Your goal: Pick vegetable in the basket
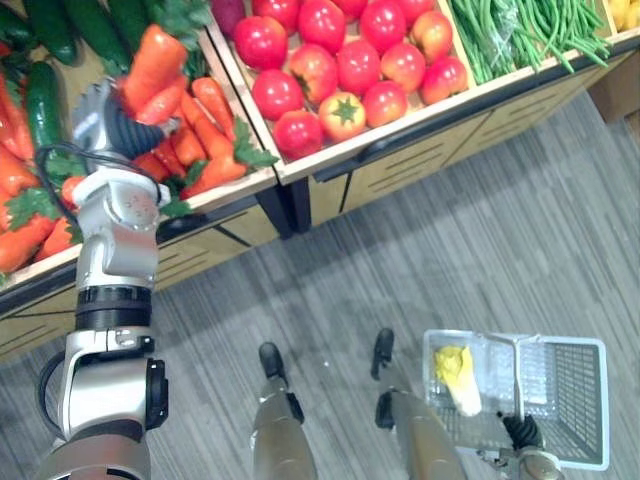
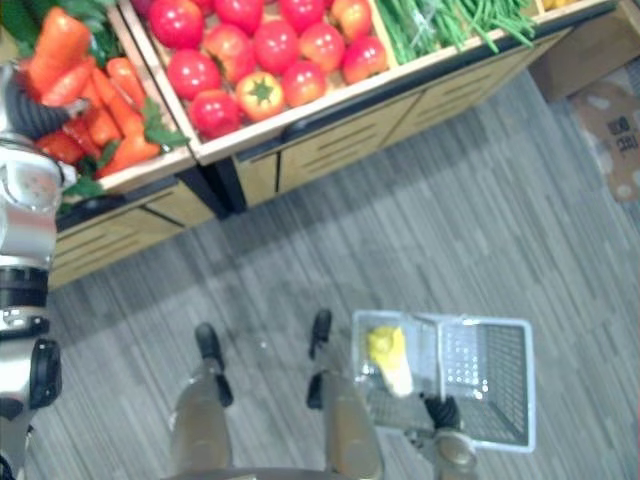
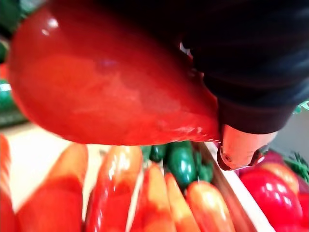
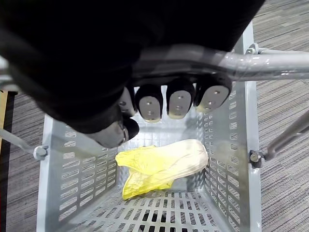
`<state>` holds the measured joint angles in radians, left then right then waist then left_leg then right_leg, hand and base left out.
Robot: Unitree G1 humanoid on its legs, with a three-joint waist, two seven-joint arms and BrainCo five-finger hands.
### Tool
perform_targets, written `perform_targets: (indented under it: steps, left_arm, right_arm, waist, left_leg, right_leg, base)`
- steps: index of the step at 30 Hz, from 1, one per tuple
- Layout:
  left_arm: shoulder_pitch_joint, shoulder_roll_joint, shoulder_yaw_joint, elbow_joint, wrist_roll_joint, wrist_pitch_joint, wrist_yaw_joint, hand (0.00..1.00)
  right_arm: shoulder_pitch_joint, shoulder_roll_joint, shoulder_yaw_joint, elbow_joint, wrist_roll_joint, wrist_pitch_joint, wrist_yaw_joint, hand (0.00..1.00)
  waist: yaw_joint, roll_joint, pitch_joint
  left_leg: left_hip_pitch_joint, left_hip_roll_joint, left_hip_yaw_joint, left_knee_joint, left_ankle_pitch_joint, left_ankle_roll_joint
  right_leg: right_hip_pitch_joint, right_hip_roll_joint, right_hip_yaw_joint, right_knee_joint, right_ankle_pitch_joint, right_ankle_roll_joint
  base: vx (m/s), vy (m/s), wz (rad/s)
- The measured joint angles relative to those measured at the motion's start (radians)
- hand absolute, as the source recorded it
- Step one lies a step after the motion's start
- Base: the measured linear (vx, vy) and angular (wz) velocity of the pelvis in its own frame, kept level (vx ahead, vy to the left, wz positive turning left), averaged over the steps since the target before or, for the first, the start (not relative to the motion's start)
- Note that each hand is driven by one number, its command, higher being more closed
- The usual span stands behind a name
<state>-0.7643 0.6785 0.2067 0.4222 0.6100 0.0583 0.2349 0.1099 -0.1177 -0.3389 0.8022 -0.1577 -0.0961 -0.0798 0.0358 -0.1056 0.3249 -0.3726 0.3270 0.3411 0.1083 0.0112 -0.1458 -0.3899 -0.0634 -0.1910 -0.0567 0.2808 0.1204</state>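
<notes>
Above the far-left bin, two carrots are in hand while the basket hangs near right.
Robot's left hand (image 1: 125, 128) is clenched round two glossy orange tapered carrots (image 1: 152, 68), held just above the heap of leafy-topped orange carrots (image 1: 205, 135), which overlap too much to count. The slick, tapering skin could slide from the hold on the long carry, dropping it to the floor, since the one grey plastic mesh basket (image 1: 578, 398) is well apart. The right hand (image 4: 176, 102) has its fingers curled round the basket's grey metal handle (image 4: 270, 65), and one pale yellow leafy vegetable (image 4: 164, 166) lies inside. Farther off are at least a dozen round red tomatoes (image 1: 358, 66), several dark green cucumbers (image 1: 43, 95) and one pile of green beans (image 1: 520, 30).
</notes>
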Motion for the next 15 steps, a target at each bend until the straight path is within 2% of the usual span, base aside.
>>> perform_targets:
  steps: [2,3,5,7,10,15]
  left_arm:
    - [0.027,0.007,0.038,-0.037,0.001,0.017,0.006,1.0]
    - [0.035,0.022,0.049,-0.044,0.002,0.018,0.01,1.0]
    - [0.063,0.055,0.074,-0.058,0.003,0.018,0.02,1.0]
    - [0.075,0.086,0.111,-0.058,0.003,0.033,0.023,1.0]
    - [0.129,0.121,0.128,-0.057,0.007,0.034,0.024,1.0]
    - [0.208,0.164,0.156,-0.057,0.042,0.033,0.023,1.0]
  right_arm:
    - [0.009,0.0,-0.006,0.002,-0.002,0.002,0.001,1.0]
    - [0.017,0.0,-0.008,0.008,-0.004,0.002,0.002,1.0]
    - [0.019,0.0,-0.011,0.028,-0.024,0.001,0.003,1.0]
    - [0.019,0.0,-0.037,0.065,-0.042,0.001,0.009,1.0]
    - [0.019,0.0,-0.076,0.128,-0.074,0.003,0.025,1.0]
    - [0.019,0.001,-0.088,0.181,-0.081,0.006,0.038,1.0]
  waist:
    - [0.007,0.0,-0.003]
    - [0.008,-0.001,-0.004]
    - [0.013,-0.011,-0.016]
    - [0.029,-0.018,-0.032]
    - [0.028,-0.023,-0.065]
    - [0.031,-0.034,-0.106]
  left_leg:
    - [0.018,-0.004,-0.007,-0.001,0.0,0.0]
    - [0.024,-0.012,-0.02,-0.002,0.0,0.0]
    - [0.03,-0.022,-0.024,-0.003,0.004,-0.004]
    - [0.051,-0.038,-0.034,-0.012,0.016,-0.01]
    - [0.086,-0.055,-0.056,-0.051,0.039,-0.014]
    - [0.117,-0.071,-0.077,-0.113,0.07,-0.015]
  right_leg:
    - [0.027,-0.001,-0.008,-0.006,-0.006,-0.008]
    - [0.044,-0.007,-0.019,-0.012,-0.022,-0.03]
    - [0.054,-0.012,-0.023,-0.013,-0.045,-0.042]
    - [0.085,-0.017,-0.027,-0.026,-0.073,-0.045]
    - [0.128,-0.02,-0.036,-0.041,-0.102,-0.052]
    - [0.145,-0.02,-0.051,-0.044,-0.113,-0.056]
  base:
    - [0.03,0.041,0.17]
    - [0.03,0.033,0.25]
    - [0.04,0.022,0.19]
    - [0.04,0.006,0.16]
    - [0.02,-0.007,0.22]
    - [-0.02,-0.008,0.15]
